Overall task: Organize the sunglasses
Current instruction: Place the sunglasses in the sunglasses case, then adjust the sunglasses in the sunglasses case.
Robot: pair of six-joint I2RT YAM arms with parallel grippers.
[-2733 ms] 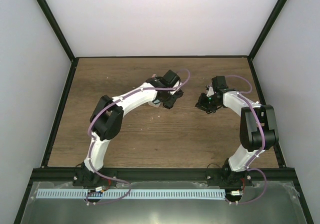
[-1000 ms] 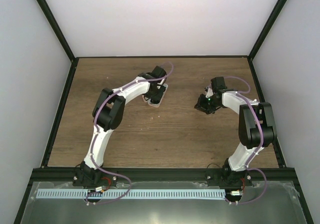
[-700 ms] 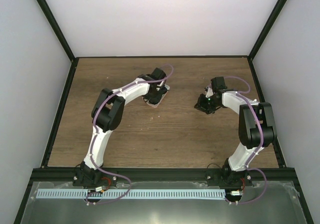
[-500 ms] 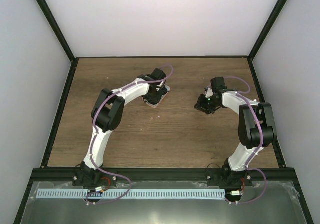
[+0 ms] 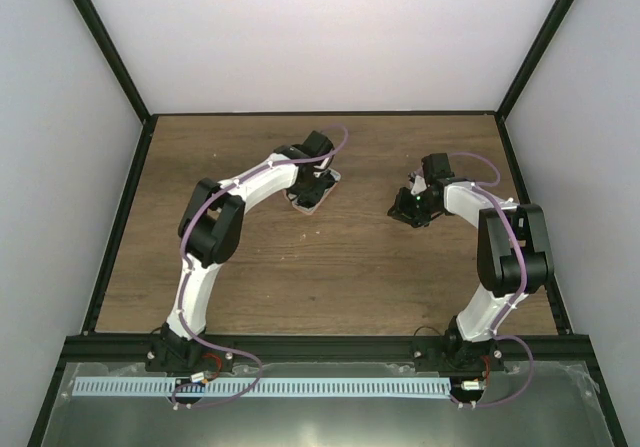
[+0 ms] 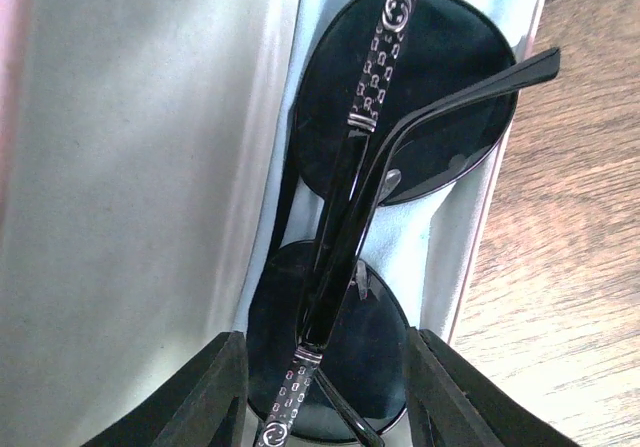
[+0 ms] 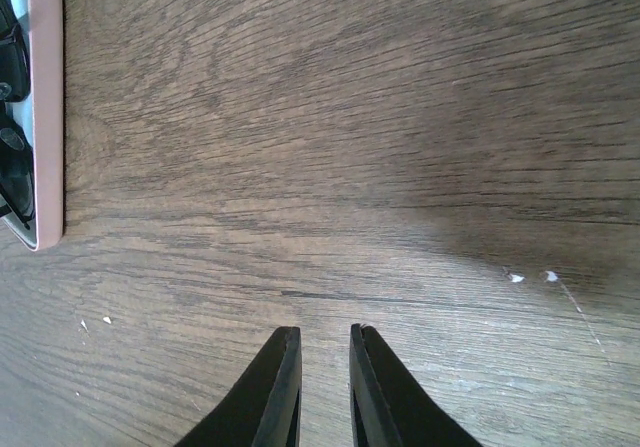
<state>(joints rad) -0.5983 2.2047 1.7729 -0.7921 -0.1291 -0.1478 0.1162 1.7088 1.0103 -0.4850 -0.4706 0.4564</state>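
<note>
From above, I have the left arm [image 5: 255,180] stretched out to the middle of the wooden worktop [image 5: 300,277], with the left gripper [image 5: 320,179] down on top of the pink case [image 5: 310,202], covering most of it. The right arm [image 5: 510,252] is folded back on itself. The right gripper [image 5: 410,210] hangs low over bare wood, well apart from the case.

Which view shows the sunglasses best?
Left wrist: the sunglasses fill it, folded on the blue cloth in the open case. Right wrist shows only a sliver at its left edge; from the top they cannot be made out.
</note>
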